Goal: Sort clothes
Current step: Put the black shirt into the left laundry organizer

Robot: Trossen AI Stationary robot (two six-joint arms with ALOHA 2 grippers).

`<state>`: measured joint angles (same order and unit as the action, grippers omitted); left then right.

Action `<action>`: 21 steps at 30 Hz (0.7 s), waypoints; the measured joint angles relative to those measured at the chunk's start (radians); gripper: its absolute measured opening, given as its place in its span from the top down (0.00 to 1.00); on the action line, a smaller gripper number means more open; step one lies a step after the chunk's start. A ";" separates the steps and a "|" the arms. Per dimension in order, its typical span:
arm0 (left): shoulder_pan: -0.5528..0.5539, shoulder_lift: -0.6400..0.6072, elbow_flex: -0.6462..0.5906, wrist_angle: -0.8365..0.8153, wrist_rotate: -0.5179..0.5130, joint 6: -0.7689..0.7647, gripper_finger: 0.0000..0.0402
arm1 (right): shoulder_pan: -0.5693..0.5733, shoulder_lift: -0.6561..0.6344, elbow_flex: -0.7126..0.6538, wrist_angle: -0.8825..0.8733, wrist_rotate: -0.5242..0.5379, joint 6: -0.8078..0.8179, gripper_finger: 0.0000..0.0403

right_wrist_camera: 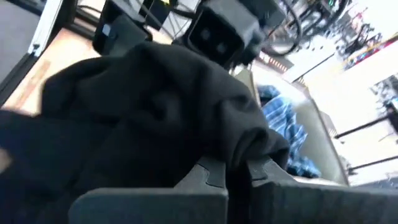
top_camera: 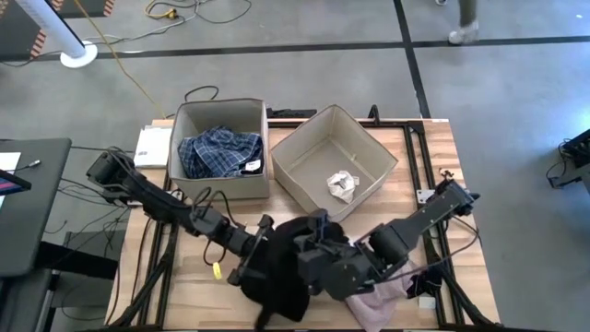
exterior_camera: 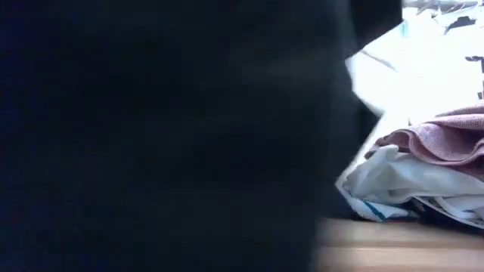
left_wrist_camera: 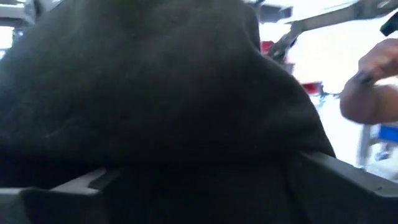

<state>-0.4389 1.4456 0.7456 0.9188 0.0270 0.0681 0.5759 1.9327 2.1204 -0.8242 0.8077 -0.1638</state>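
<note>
While 1 black garment (top_camera: 281,263) drapes, 2 boxes (top_camera: 221,111) hold 1 plaid shirt (top_camera: 219,152), 1 white piece (top_camera: 343,185).

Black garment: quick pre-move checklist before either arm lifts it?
1. Right gripper pinching the black garment: ok, fingers shut on a fold.
2. Left gripper grip: not ok, at the garment's edge, no hold visible.
3. Left box already holds plaid shirts: ok.
4. Right box holds a small white piece, with room: ok.
5. Pink garment trapped under the black one: cannot tell.
6. Low view usable: not ok, mostly blocked by black fabric.
</note>
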 joint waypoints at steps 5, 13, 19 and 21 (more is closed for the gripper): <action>0.004 0.000 0.029 0.012 0.044 -0.017 0.12 | -0.045 0.000 0.000 0.078 -0.028 -0.093 0.98; 0.008 -0.002 0.090 -0.094 -0.026 0.029 0.12 | -0.102 0.000 0.000 0.232 -0.194 -0.229 0.98; 0.029 -0.002 0.107 -0.150 -0.093 0.014 0.13 | -0.116 0.000 -0.001 0.321 -0.307 -0.282 0.98; 0.029 -0.002 0.107 -0.147 -0.098 0.030 0.15 | -0.116 0.000 -0.001 0.324 -0.326 -0.283 0.98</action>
<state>-0.4095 1.4440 0.8528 0.7722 -0.0713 0.0980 0.4595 1.9331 2.1193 -0.5003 0.4822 -0.4465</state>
